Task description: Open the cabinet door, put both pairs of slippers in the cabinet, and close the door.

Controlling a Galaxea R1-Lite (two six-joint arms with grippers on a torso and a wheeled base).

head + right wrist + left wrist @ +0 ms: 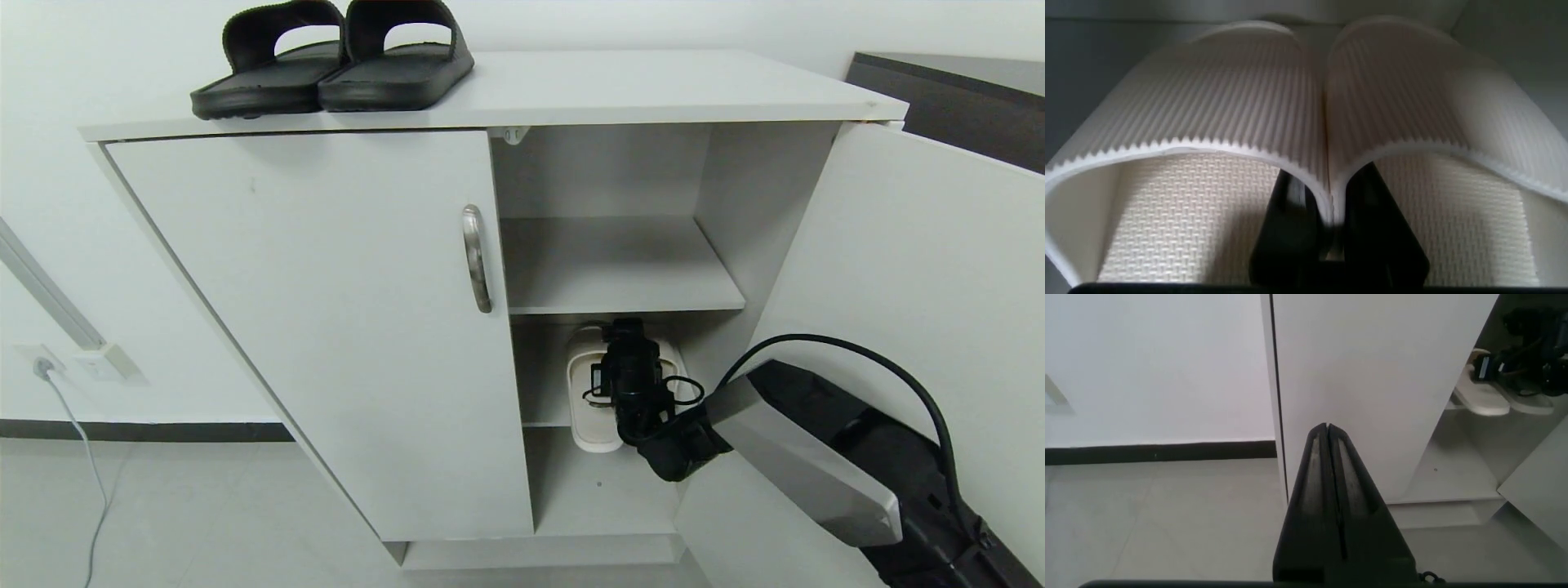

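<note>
A pair of black slippers (331, 61) lies on the left of the white cabinet's top (653, 82). The cabinet's right door (914, 269) stands open and its left door (326, 310) is closed. My right gripper (624, 359) reaches inside at the lower shelf. It is shut on the white slippers (589, 416), whose heels stick out past that shelf's front edge. In the right wrist view, the right gripper (1327, 208) pinches the inner edges of both ribbed straps of the white slippers (1208, 122) together. My left gripper (1327, 437) is shut on nothing, low in front of the closed door.
The upper shelf (612, 269) is bare. A metal handle (477, 258) sits on the left door's edge. A wall socket with a cable (49, 371) is at the far left, and dark furniture (955, 98) stands behind the open door. Bare floor (163, 514) lies before the cabinet.
</note>
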